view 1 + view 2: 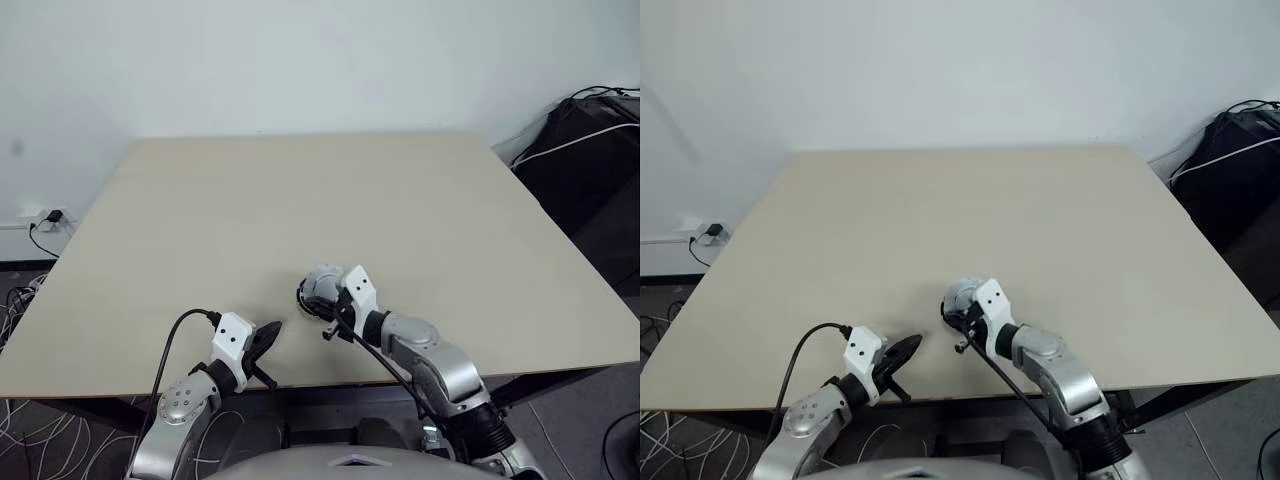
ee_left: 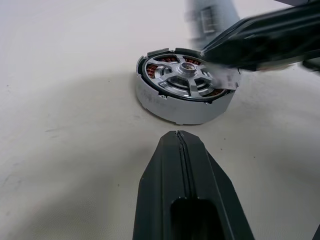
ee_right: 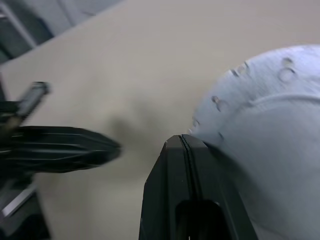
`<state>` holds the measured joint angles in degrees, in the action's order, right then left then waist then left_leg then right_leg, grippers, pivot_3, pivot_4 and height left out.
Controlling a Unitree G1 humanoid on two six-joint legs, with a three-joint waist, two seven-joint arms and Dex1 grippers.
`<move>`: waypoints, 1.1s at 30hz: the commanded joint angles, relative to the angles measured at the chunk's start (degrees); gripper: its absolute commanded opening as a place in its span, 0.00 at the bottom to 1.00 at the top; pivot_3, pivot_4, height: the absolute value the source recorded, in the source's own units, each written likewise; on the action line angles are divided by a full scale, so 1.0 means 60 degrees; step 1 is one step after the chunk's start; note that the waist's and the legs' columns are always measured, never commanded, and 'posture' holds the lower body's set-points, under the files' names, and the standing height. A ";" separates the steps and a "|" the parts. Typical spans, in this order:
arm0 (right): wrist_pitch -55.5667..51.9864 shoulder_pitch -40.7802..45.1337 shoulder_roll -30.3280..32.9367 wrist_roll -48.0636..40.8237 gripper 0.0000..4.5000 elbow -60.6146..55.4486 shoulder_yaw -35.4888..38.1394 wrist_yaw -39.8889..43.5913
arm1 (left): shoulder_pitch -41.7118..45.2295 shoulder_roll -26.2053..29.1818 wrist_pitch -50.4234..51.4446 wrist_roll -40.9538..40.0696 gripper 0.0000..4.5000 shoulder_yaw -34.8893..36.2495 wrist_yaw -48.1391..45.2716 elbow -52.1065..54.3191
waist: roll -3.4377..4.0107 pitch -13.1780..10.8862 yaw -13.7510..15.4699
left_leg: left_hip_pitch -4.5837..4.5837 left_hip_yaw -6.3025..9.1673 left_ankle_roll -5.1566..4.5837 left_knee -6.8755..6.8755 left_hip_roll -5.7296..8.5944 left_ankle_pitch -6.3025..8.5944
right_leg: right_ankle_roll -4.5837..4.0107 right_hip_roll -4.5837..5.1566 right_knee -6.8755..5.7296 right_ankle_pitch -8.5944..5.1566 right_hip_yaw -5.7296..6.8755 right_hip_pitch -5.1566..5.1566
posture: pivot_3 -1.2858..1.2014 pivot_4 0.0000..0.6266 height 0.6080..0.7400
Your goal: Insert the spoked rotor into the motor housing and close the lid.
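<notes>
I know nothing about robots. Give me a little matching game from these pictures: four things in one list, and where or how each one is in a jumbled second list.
Things:
1. spoked rotor
2. left gripper
3. right gripper
4. wall socket

Places or states:
a. shut, reaching over the rim of the motor housing
b. low on the wall, left of the table
c. seated inside the motor housing
d. shut, pointing at the motor housing, apart from it

Pairs: 1-c, 2-d, 3-a, 4-b
</notes>
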<state>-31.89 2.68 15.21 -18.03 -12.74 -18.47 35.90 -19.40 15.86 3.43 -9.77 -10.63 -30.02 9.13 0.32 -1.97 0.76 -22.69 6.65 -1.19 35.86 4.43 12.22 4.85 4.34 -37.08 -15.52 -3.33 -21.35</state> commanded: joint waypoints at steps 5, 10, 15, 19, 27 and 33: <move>-0.0923 -0.0541 0.1280 -0.1115 0.00 -0.2445 0.0088 0.1019 | 0.0055 -0.0030 -0.0085 -0.0059 0.00 0.0009 0.0015 0.0486 | -0.0007 0.0003 0.0015 | -0.0001 0.0001 0.0000 0.0006 0.0000 0.0001 | 0.0001 0.0006 0.0003 -0.0002 0.0001 0.0007 | 0.52 0.00 1.00; -0.1087 -0.0836 0.2007 -0.1053 0.00 -0.2811 0.0246 0.0879 | 0.0044 -0.0032 -0.0037 -0.0067 0.00 -0.0027 0.0004 0.0527 | -0.0021 0.0010 0.0008 | 0.0001 0.0001 0.0000 0.0009 -0.0001 0.0001 | 0.0001 0.0022 0.0004 -0.0003 0.0001 0.0012 | 0.52 0.00 1.00; -0.0147 -0.0865 0.1371 0.0293 0.00 -0.1810 0.0812 -0.1010 | 0.0033 -0.0036 -0.0004 -0.0072 0.00 -0.0049 0.0006 0.0539 | -0.0024 0.0011 0.0026 | 0.0001 0.0000 0.0000 0.0009 -0.0002 0.0001 | 0.0001 0.0022 0.0004 -0.0003 0.0001 0.0010 | 0.52 0.00 1.00; 0.0198 -0.1079 0.0991 0.0442 0.00 -0.1502 0.1186 -0.1474 | -0.0026 -0.0016 0.0016 -0.0078 0.00 -0.0021 0.0027 0.0593 | -0.0026 0.0012 0.0038 | -0.0001 -0.0002 0.0000 0.0006 0.0003 0.0001 | 0.0002 0.0012 0.0009 -0.0002 0.0001 0.0010 | 0.52 0.00 1.00; 0.0466 -0.0920 0.0673 0.0658 0.00 -0.1128 0.1077 -0.1529 | -0.0051 0.0018 0.0017 -0.0077 0.00 0.0026 0.0025 0.0613 | -0.0023 0.0013 0.0019 | 0.0004 -0.0002 -0.0001 0.0009 0.0002 0.0001 | 0.0002 0.0008 0.0003 -0.0002 -0.0001 0.0013 | 0.52 0.00 1.00; 0.0517 -0.0528 0.0213 0.0733 0.00 -0.0786 0.0880 -0.1552 | -0.0049 0.0002 -0.0036 -0.0064 0.00 0.0011 0.0007 0.0537 | -0.0019 0.0016 0.0013 | 0.0003 -0.0001 -0.0001 0.0007 0.0000 0.0001 | 0.0002 0.0006 0.0004 -0.0002 0.0000 0.0011 | 0.52 0.00 1.00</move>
<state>-30.19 -2.01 17.10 -13.79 -17.42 -13.20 26.67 -20.14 15.88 3.61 -9.77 -10.76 -30.00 9.84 0.21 -1.88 0.84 -22.67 6.65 -1.20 35.90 4.44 12.23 4.86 4.37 -37.05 -15.53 -3.33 -21.29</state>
